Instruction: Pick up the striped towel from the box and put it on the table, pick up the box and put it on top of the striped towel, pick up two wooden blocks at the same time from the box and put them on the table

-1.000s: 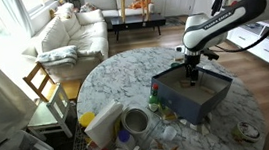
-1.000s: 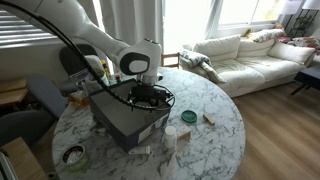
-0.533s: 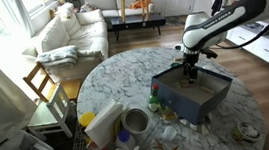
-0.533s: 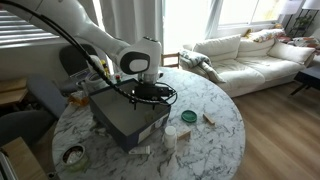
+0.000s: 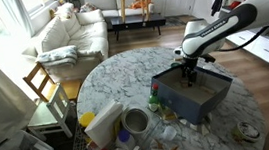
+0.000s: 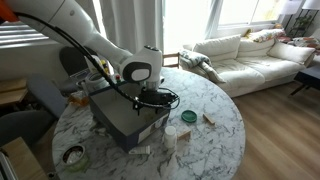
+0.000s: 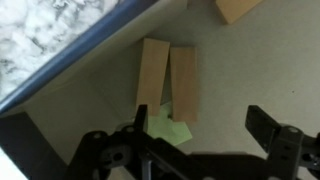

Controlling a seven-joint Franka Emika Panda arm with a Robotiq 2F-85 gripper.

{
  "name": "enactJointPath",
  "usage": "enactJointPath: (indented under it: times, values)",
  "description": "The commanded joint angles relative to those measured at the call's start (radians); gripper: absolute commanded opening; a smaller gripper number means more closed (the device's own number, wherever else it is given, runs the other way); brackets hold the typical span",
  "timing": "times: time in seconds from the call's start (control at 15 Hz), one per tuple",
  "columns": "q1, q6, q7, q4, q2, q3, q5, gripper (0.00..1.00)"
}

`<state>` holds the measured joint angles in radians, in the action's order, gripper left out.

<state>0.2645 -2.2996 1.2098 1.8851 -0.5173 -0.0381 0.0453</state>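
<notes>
Over the last second the gripper [image 7: 203, 135] has stayed down in the box [image 5: 180, 102], right of centre in an exterior view. Its jaws are spread wide and nothing is held. The blocks [image 7: 155, 72] lie touching at upper centre of the wrist view, not yet straddled. The block step is judged begun.

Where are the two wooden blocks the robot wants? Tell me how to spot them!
Find the round marble table, then the big dark box on it. On its floor, in the wrist view, two pale wooden blocks lie side by side, long sides facing; another block sits apart, and the scrap beside them is bright green.
</notes>
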Motion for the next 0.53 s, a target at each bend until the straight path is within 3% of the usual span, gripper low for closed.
enactJointPath:
  times: [0.0,0.4,0.47]
  values:
    - [0.020,-0.043,0.021,-0.011,-0.040,0.003,-0.012,1.00]
    - [0.025,-0.081,0.016,-0.010,-0.066,-0.001,-0.039,1.00]
    - [0.027,-0.078,0.019,-0.007,-0.067,0.001,-0.041,0.82]
